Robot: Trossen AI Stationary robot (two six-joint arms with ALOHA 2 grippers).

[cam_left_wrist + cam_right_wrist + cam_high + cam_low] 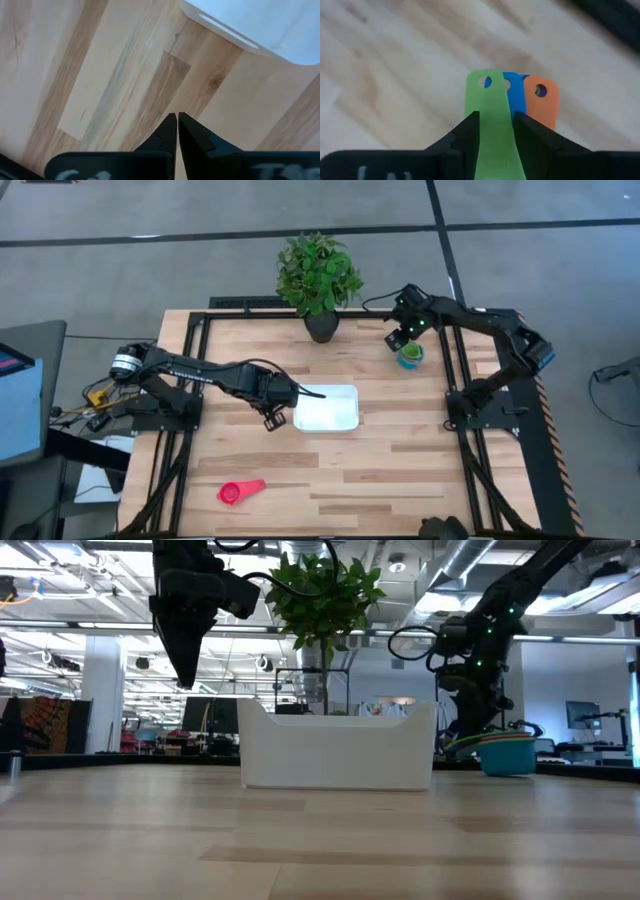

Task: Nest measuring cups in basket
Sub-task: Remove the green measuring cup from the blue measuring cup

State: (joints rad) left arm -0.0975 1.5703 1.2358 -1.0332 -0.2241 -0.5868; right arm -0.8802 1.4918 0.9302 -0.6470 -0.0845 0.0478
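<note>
Overhead, the right tool [403, 340] sits at the far right part of the pale butcher-block wooden table [400, 470], directly over a nested stack of small plastic measuring cups [411, 355] whose outer cup looks green and teal. Its own wrist camera shows the two dark fingers [470, 132] standing narrowly on either side of the flat green plastic handle [490, 115], touching or nearly touching it; whether they actually press it I cannot tell. Just beside that handle lie a blue handle [516, 97] and an orange handle [542, 100], fanned out close together, each with a small hanging hole near its end.

From table height the stack [505, 755] rests on the table, to the right of the basket and farther back, under the right arm.

A small shallow white rectangular plastic basket [326, 408] with rounded corners stands near the table's middle, and nothing shows inside it.

Meanwhile the left tool [277, 416] hangs just beside the basket's left edge, above the table, its fingers [167, 135] pressed together on nothing.

One red plastic measuring cup [240, 492] lies alone near the front edge, well apart from the basket and from the stack.

A leafy green plant in a dark pot [320, 280] stands at the far edge of the table, behind the basket.
</note>
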